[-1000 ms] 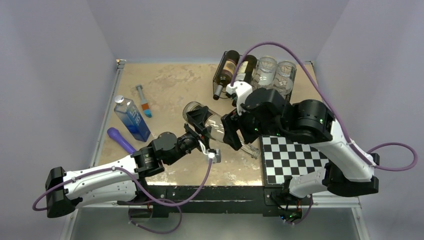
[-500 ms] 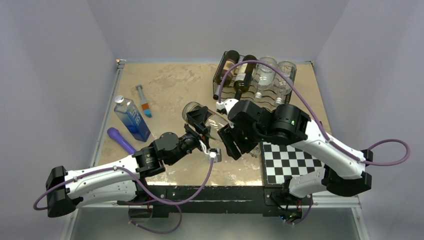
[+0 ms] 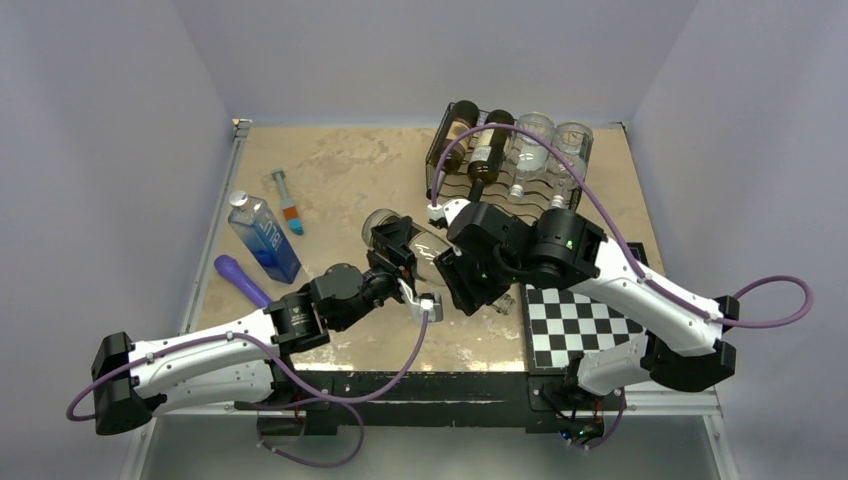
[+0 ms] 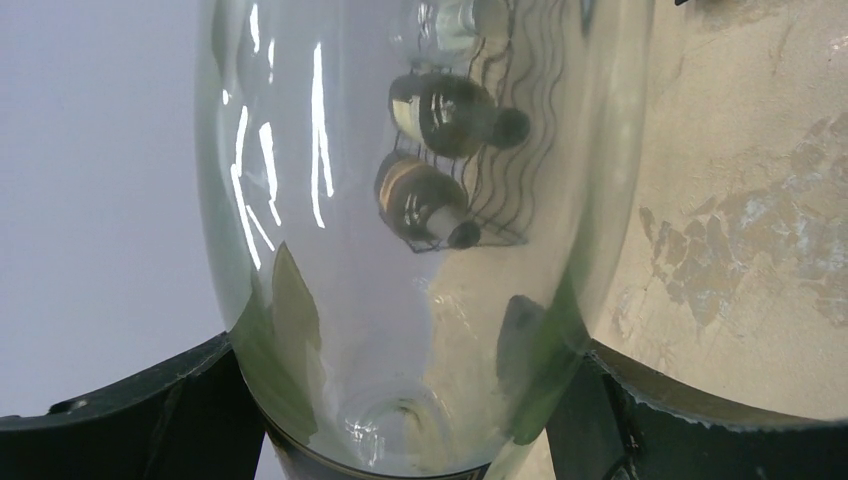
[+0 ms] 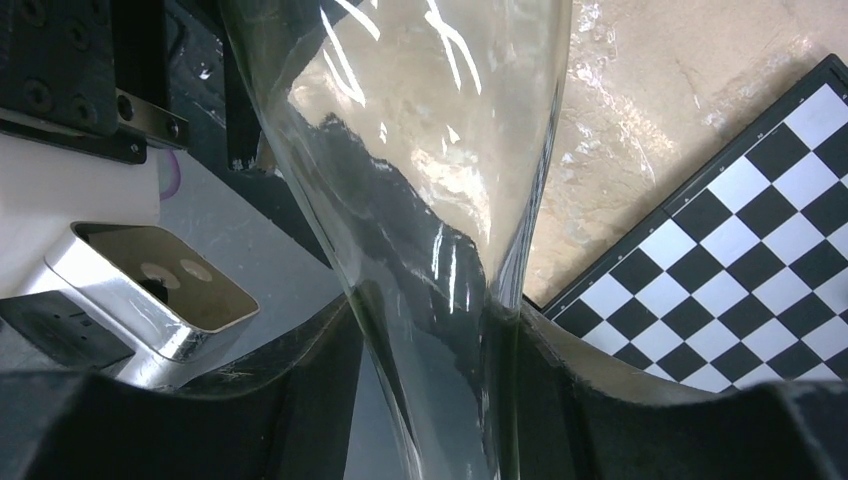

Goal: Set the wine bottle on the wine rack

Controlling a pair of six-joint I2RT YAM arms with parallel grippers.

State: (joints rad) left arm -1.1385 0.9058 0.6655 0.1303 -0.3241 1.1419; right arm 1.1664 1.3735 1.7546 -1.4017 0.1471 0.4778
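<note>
Left gripper (image 4: 410, 345): clamped on wine bottle (image 3: 425, 248) body, steadying it.
Right gripper (image 5: 430, 330): pinching its neck, short of wine rack (image 3: 500, 185), likely for handover.

L claw (image 3: 394, 244) + R claw (image 3: 456, 282) both clamped, facing each other; arms angled inward.

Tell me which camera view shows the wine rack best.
The top external view: the wine rack stands at the back, just right of centre, almost wholly visible, holding bottles. The left wrist view shows it only distorted through the clear bottle. The right wrist view does not show it.
</note>
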